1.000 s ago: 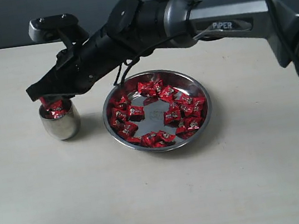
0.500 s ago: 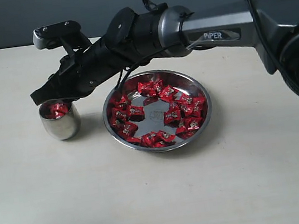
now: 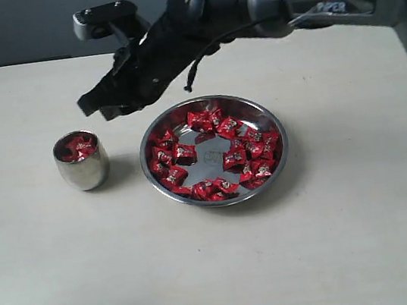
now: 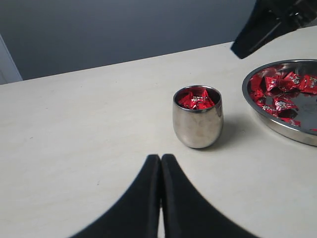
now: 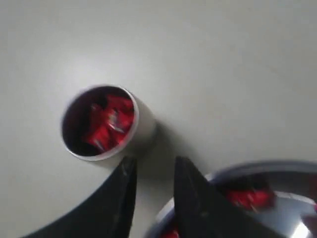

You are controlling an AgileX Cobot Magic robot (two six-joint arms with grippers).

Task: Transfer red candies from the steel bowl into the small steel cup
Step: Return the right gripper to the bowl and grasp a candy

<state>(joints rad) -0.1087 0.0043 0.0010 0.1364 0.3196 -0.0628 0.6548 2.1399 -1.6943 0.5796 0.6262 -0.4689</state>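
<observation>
Away from the cup [image 3: 81, 161] is where the right gripper [image 3: 96, 107] has gone: a second ago it was over the cup's mouth, and now it hangs at about the same height, between the cup and the far-left rim of the bowl [image 3: 207, 164]. Its wrist view shows the jaws parted with only table [image 3: 206, 275] between them, so it carries nothing. Several red candies [image 3: 78, 146] lie in the cup, close to its brim. Most of the candies [image 3: 253, 149] are in the bowl, in a loose ring around its bare centre, thickest on the right and along the near edge. From the fingertips the closest of these lie down and to the right in the exterior view, just inside the bowl's left wall, so the next pick looks like a short swing that way and a descent. Each candy is squarish, lying flat or slightly tipped, with no clear long axis; they point every way. The left gripper [image 4: 159, 163], fingers pressed together, is on the cup's other side, farther from the bowl than the right one.
</observation>
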